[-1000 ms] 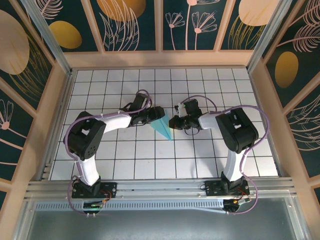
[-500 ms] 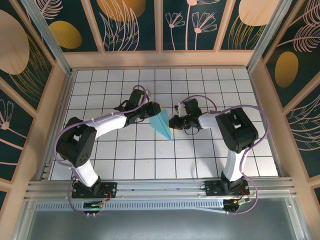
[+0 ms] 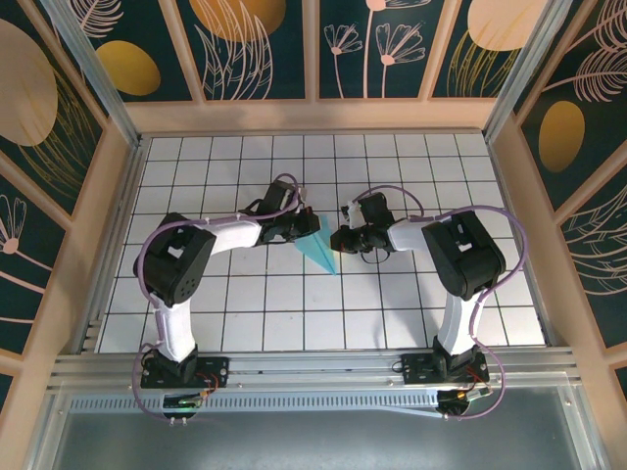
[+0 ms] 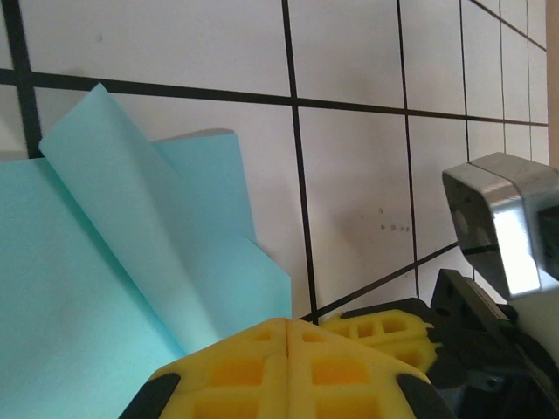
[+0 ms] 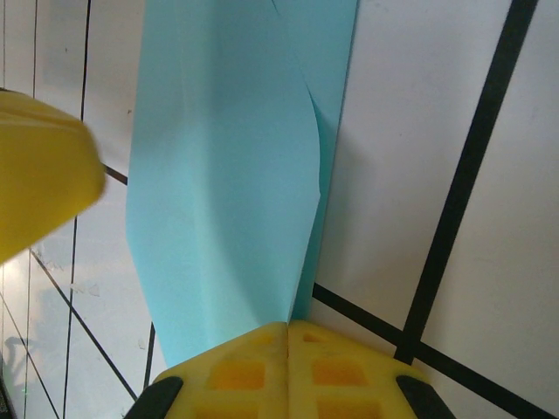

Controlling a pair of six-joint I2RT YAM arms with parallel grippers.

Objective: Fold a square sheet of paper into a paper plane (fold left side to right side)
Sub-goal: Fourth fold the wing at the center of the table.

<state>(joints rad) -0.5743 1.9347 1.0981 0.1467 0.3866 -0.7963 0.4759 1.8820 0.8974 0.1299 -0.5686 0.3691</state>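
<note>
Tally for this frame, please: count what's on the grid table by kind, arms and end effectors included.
Folded turquoise paper: 1
Robot arms: 2 (left arm, right arm)
End effectors: 2 (left end effector, right end effector), both shut
Total: 5

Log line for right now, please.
left hand shut at folded paper's wide end, grip unclear | right hand shut on its right edge | paper: narrow triangle on table

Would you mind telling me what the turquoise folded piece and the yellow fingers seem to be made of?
The paper plane: thin matte paper, judging by sharp creases and lifted flaps. The yellow fingers: probably moulded plastic, matte, with recessed grid pockets.
</note>
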